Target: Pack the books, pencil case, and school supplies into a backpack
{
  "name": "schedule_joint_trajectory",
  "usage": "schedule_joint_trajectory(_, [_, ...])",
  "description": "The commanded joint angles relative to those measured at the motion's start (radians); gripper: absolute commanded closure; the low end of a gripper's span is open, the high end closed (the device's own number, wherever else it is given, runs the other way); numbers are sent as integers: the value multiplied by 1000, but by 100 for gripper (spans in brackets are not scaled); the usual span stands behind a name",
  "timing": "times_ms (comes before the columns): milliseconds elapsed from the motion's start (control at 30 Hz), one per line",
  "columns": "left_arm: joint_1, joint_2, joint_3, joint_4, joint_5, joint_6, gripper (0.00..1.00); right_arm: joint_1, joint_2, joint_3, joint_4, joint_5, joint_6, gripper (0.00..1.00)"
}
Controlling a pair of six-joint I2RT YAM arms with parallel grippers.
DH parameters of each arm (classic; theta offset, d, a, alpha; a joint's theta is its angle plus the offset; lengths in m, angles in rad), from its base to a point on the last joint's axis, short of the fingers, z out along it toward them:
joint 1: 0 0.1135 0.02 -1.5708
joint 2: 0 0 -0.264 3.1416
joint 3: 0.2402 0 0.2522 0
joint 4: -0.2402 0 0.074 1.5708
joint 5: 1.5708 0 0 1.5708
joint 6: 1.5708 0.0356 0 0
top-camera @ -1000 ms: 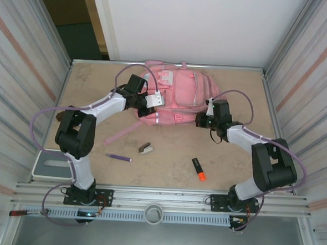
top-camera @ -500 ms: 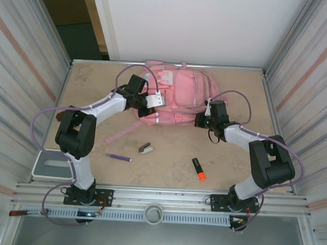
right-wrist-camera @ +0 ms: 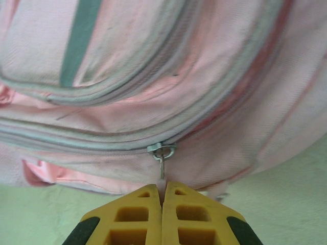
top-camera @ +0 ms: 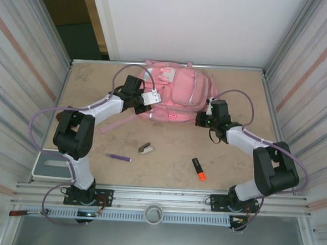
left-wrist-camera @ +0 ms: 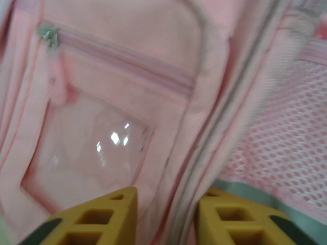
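The pink backpack (top-camera: 179, 93) lies at the far middle of the table. My left gripper (top-camera: 149, 99) is at its left side and stands open; its yellow fingertips (left-wrist-camera: 120, 203) straddle a ridge of pink fabric (left-wrist-camera: 173, 168) beside a clear window pocket. My right gripper (top-camera: 199, 121) is at the backpack's near right edge, shut on the tab of a metal zipper pull (right-wrist-camera: 162, 155). On the bare table lie the school supplies: a purple pen (top-camera: 118, 157), a small white-and-brown stapler-like piece (top-camera: 145, 148) and an orange-and-black highlighter (top-camera: 198, 169). The books and the pencil case are out of view.
A pink strap (top-camera: 117, 122) trails from the backpack toward the near left. Corrugated walls close in the left and right sides. A white flat object (top-camera: 49, 163) sits at the near left edge, and a metal rail (top-camera: 159, 197) runs along the front.
My left gripper's jaws have parted and shifted slightly far-left. The backpack's near left corner has drawn back toward the far side. My right gripper keeps hold of the zipper pull.
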Motion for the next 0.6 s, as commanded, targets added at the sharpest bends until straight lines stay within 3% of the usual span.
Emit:
schedule_joint_trajectory(0, [-13,-121,-39,60,39,-11,50,47,-68,0,6,-49,16,100])
schedule_joint_trajectory(67, [-53,-151,-68,77,72,8,41,61,-84,12,6,-64,26,100])
schedule_joint_trajectory(167, [-118,-165,-92,94,87,44,36,72,-100,25,17,-98,47,100])
schedule_joint_trajectory(567, [-260,-5,10,148,-1,85,37,84,-115,50,14,-142,69,100])
